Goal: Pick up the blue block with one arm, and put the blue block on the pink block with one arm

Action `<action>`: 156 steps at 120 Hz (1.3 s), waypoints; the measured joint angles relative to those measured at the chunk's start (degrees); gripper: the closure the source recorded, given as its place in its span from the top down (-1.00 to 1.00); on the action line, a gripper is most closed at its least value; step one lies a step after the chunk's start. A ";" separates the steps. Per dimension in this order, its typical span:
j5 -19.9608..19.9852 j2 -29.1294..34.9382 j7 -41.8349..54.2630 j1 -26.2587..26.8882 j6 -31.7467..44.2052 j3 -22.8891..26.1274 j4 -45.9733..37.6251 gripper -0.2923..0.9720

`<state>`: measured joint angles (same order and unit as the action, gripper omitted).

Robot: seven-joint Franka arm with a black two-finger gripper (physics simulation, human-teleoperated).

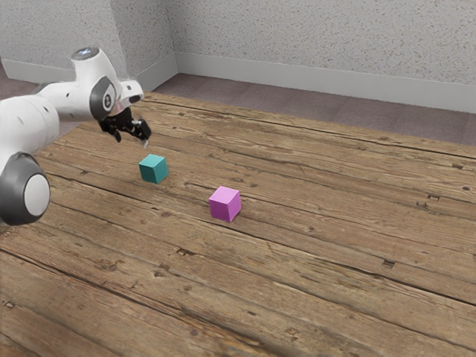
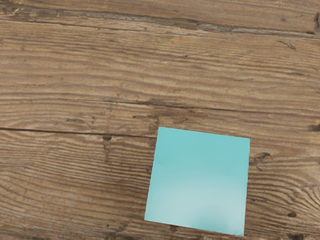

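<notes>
The blue block (image 1: 153,169), a teal-blue cube, rests on the wooden table toward the exterior view's left. My black gripper (image 1: 129,135) hangs a short way above it and slightly to its left, open, with nothing between the fingers. In the wrist view the blue block's flat top (image 2: 198,181) lies just beneath my hand, square on the planks. The pink block (image 1: 224,203) stands on the table to the right of the blue one and nearer the front, about two block widths away from it.
The wooden plank table (image 1: 312,245) stretches wide to the right and front. Its far edge (image 1: 312,126) meets a floor strip below a grey wall with a white skirting. My white arm (image 1: 37,126) comes in from the left.
</notes>
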<state>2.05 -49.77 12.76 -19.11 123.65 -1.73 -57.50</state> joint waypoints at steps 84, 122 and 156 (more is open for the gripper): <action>0.54 -16.24 1.25 1.08 -10.31 0.59 23.43 0.54; 2.55 -18.77 1.43 0.60 -8.50 0.67 25.23 0.54; 3.39 -19.36 1.59 0.34 -7.09 0.68 25.15 0.54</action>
<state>5.44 -69.13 14.35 -18.77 116.55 -1.05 -32.35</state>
